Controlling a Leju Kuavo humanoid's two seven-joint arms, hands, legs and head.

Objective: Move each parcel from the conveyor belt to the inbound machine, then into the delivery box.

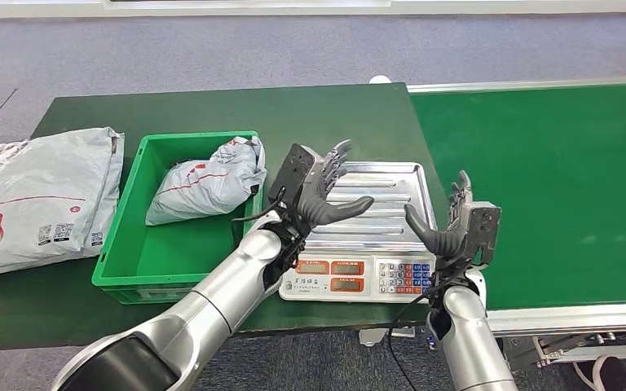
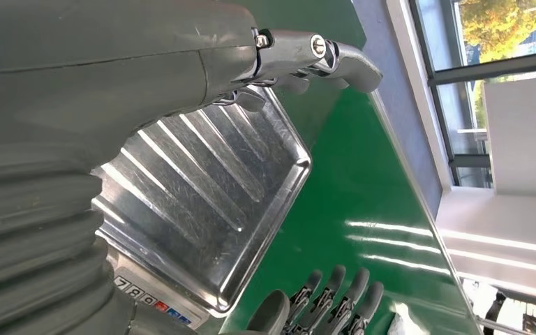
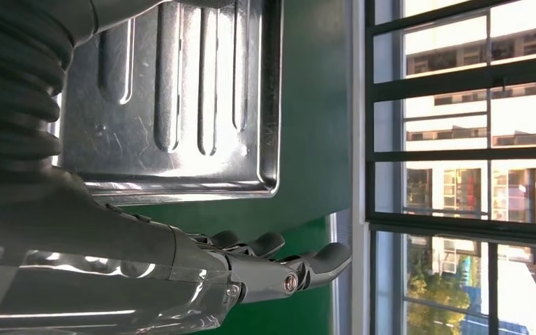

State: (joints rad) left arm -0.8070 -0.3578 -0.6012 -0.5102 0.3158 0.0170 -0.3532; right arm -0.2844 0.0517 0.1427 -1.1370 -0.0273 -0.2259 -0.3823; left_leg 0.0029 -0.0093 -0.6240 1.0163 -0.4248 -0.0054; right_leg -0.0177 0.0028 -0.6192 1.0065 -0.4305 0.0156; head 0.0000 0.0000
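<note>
we are holding both hands spread and empty, left hand (image 1: 316,189) and right hand (image 1: 455,226) flanking the bare scale tray (image 1: 383,199); one parcel (image 1: 208,181) is lying in the green box (image 1: 122,257) to our left, nearer the left hand.

a crumpled grey parcel (image 1: 208,181) lies in the green delivery box (image 1: 122,252) at frame centre-left. the scale's steel tray (image 1: 383,199) sits bare; the green belt (image 1: 554,187), right, apparently carries nothing.
</note>
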